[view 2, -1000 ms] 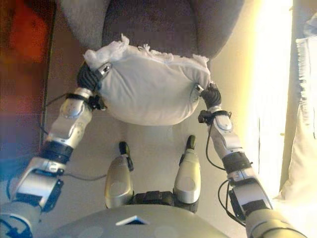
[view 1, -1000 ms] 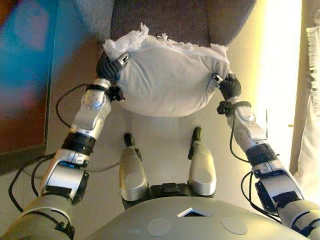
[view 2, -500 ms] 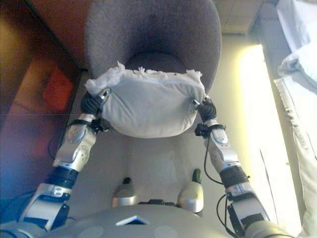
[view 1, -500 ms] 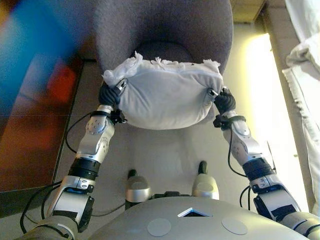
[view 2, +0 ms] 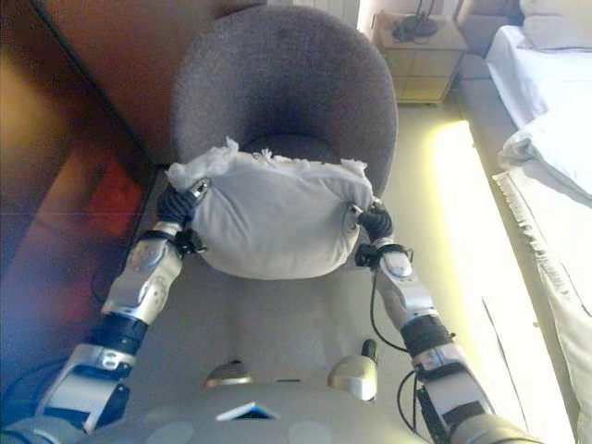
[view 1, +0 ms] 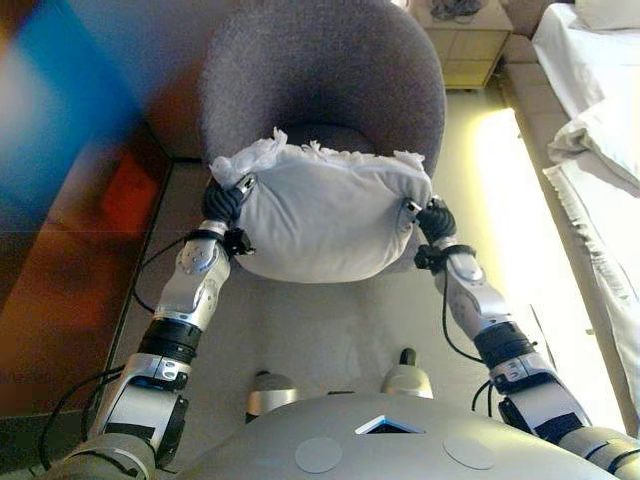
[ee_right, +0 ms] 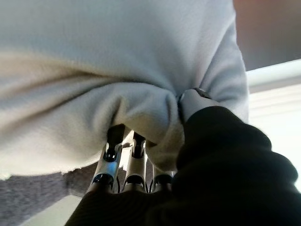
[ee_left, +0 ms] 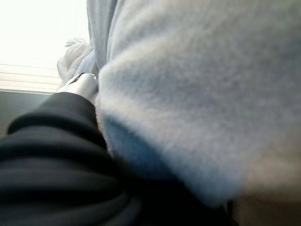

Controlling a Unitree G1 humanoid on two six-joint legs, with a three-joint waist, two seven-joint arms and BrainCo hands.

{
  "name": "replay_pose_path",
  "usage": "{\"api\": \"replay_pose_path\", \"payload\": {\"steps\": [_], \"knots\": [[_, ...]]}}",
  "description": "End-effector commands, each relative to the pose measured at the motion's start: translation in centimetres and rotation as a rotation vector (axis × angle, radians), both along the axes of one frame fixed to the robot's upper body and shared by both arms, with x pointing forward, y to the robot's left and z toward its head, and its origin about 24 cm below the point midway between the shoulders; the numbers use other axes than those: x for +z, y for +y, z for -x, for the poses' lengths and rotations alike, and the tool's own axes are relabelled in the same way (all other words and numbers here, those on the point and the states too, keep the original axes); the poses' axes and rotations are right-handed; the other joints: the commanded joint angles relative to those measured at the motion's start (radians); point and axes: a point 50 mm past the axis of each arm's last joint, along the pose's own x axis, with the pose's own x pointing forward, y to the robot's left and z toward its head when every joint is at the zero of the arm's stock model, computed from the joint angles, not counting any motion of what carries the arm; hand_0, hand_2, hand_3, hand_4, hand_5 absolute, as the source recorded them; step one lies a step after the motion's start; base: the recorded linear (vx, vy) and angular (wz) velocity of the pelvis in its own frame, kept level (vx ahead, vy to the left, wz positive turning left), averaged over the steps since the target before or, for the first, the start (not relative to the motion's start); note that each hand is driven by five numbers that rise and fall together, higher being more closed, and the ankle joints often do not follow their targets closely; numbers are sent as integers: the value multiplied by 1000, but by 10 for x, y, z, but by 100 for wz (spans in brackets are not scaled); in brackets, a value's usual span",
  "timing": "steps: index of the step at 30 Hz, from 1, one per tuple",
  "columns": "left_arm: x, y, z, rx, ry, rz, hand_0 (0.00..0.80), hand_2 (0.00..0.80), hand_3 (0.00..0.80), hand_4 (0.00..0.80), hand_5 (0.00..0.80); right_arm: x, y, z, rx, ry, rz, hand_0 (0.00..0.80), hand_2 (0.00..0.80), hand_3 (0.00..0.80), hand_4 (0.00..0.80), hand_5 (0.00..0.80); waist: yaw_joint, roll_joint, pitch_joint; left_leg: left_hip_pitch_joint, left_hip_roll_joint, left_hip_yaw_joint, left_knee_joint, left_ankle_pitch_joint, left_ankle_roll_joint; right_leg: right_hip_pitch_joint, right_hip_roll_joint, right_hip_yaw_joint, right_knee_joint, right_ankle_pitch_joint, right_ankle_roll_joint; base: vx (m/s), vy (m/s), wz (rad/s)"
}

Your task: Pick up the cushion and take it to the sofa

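Note:
A plump white cushion [view 1: 320,215] with a frayed back edge hangs in the air between my two hands, just over the front of a round grey armchair [view 1: 320,70]. My left hand [view 1: 225,200] grips the cushion's left side, with the thumb lying on top of the cloth. On the other side my right hand [view 1: 435,220] holds the right edge. In the right wrist view its fingers [ee_right: 115,160] dig into the cushion [ee_right: 117,61] from below. The left wrist view is filled by the cushion [ee_left: 197,84] pressed against the palm.
A dark wooden cabinet [view 1: 60,250] stands along the left. Behind the chair at the right is a small nightstand [view 1: 465,40], and a bed [view 1: 590,110] with white linen runs down the right side. Pale floor [view 1: 330,330] lies between me and the chair.
The whole view has shifted: the chair's back, the nightstand and the bed have come into sight. The cushion stays held between both hands, now against the chair's seat front.

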Motion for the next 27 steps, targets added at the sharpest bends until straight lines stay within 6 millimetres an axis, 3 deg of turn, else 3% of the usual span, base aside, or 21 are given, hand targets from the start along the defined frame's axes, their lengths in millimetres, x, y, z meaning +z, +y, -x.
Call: {"api": "replay_pose_path", "payload": {"steps": [1,4,9,12,16,18,21,22,24,27], "knots": [[60,-25,-36,-88,-265,91,800,800,800,800,800,67,25,-33,57,-326,-114,800,800,800,800,800,-16,29,21,26,-96,29,8,-12,149,-90,11,116,350,82,-20,118,121,21],[57,-28,-37,-106,-255,71,800,800,800,800,800,67,25,-38,43,-317,-134,800,800,800,800,800,-20,22,34,57,-104,35,27,-30,151,-95,48,118,358,77,-22,192,61,24],[54,-27,-35,-107,-228,64,800,800,800,800,800,62,27,-35,60,-271,-177,800,800,800,800,800,-63,-24,28,121,-167,6,35,-97,153,-109,138,115,60,51,-11,365,-17,7],[50,-26,-31,-103,-216,73,800,800,800,800,800,57,24,-29,82,-259,-172,800,800,800,800,800,-102,-35,22,174,-197,-42,35,-153,177,-165,211,126,-94,99,-1,436,12,62],[42,-22,-23,-99,-196,69,800,800,800,800,800,53,18,-26,86,-236,-193,800,800,800,800,800,-117,-30,9,229,-202,-70,21,-173,202,-194,268,85,-83,96,-21,364,-8,-22],[39,-18,-20,-75,-192,87,800,800,800,800,800,51,18,-25,108,-229,-188,800,800,800,800,800,-121,-20,-16,221,-190,-60,45,-124,185,-166,283,96,-67,72,-49,302,-40,7],[38,-12,-18,-42,-193,91,800,800,800,800,800,52,24,-25,152,-227,-179,800,800,800,800,800,-132,1,-46,231,-126,-21,100,-32,132,-150,298,105,-17,22,-82,258,-86,35],[38,-9,-17,-24,-194,92,800,800,800,800,800,53,27,-26,175,-228,-177,800,800,800,800,800,-137,10,-56,232,-99,-13,139,35,106,-142,310,107,-3,-2,-97,189,-133,8],[41,-7,-18,-2,-203,93,800,800,800,800,800,58,31,-28,213,-237,-169,800,800,800,800,800,-137,11,-70,192,-54,11,293,178,45,-107,324,95,-2,-35,-134,209,-195,2],[41,-5,-15,15,-207,94,800,800,800,800,800,61,31,-30,220,-248,-178,800,800,800,800,800,-115,-32,-66,70,-36,45,590,217,38,-51,300,73,15,-69,-180,245,-217,-29]]}}
